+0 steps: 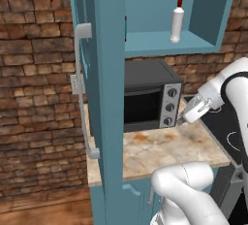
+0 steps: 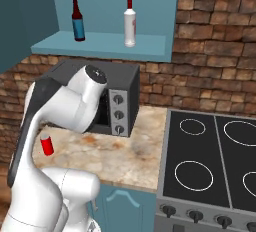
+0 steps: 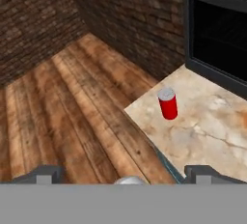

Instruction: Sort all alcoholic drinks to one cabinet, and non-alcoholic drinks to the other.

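A slim pale bottle with a red cap (image 2: 130, 23) stands on the shelf of the open upper cabinet (image 2: 100, 43), and the same pale bottle (image 1: 177, 20) shows from the other side. A dark bottle (image 2: 77, 21) stands to its left on that shelf. A small red can with a silver top (image 2: 46, 144) sits upright on the counter near its left edge. In the hand view the red can (image 3: 167, 104) lies ahead and a little right of my gripper (image 3: 123, 175). The gripper is open wide, holds nothing, and hangs well short of the can.
A black toaster oven (image 2: 122, 101) stands at the back of the marble counter (image 2: 130, 151), right behind the can. The teal cabinet door (image 1: 104, 73) hangs open at the left. A black cooktop (image 2: 210, 161) lies to the right. Wooden floor (image 3: 72, 112) drops off beyond the counter edge.
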